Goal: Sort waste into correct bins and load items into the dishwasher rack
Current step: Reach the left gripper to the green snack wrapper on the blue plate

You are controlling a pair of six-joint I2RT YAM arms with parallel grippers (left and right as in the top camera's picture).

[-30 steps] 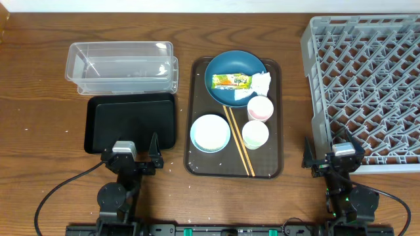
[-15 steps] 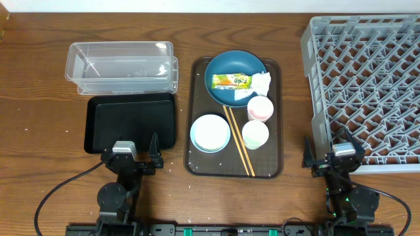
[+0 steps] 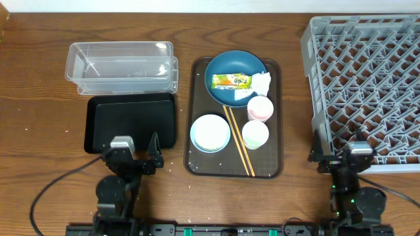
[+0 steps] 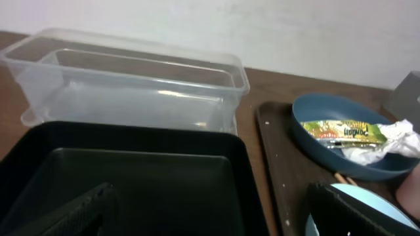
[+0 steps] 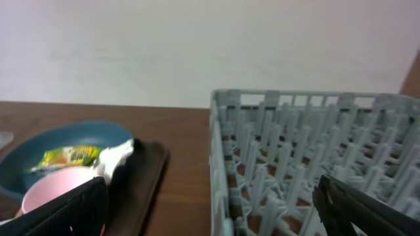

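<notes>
On the brown serving tray [image 3: 195,98] a dark blue bowl [image 3: 223,65] holds the yellow-green wrapper [image 3: 231,80] and the white tissue [image 3: 262,82]. In front of it stand a pink cup [image 3: 260,108], a pale cup [image 3: 255,134], a light blue bowl [image 3: 210,133] and two chopsticks [image 3: 240,143]. The clear tub [image 3: 121,65] and black tray [image 3: 131,122] lie to the left, the grey rack [image 3: 364,72] to the right. My left gripper [image 3: 130,151] [image 4: 210,223] is open over the black tray's near edge. Beside the rack's near left corner, my right gripper [image 3: 341,155] [image 5: 216,216] is open and empty.
The table's front edge is just behind both arms. Bare wood lies between the serving tray and the rack [image 5: 315,144]. A few white specks [image 3: 165,166] dot the table near the serving tray's front left corner.
My right gripper has shifted a little to the right, toward the rack's near edge. The left gripper has barely moved. Both stay open.
</notes>
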